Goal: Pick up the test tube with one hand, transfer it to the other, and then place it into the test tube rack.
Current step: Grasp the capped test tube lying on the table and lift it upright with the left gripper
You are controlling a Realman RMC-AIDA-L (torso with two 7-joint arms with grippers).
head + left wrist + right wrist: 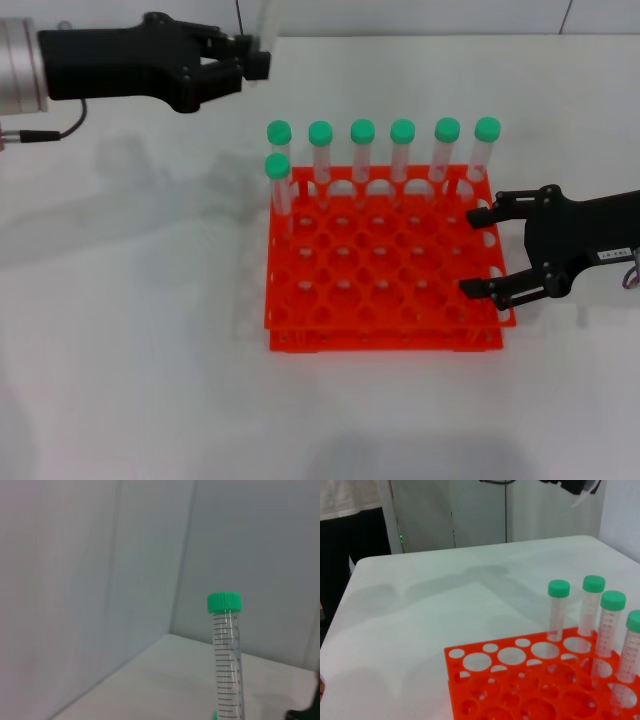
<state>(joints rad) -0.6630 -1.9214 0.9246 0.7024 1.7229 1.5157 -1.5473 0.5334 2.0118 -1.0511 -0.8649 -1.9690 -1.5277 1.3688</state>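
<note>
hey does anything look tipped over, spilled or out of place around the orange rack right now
Nothing stands out. Seven green-capped tubes stand upright in the test tube rack. The left hand holds the test tube raised; the right hand hangs open beside the rack.

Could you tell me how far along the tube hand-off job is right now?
Pickup looks done: the left gripper holds the test tube raised, behind the test tube rack. The right gripper waits open at the rack's right edge. Hand-off and placement remain.

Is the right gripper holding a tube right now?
No: in the head view the right gripper hangs open and empty at the rack's right edge, while the left gripper grips the tube up high.
</note>
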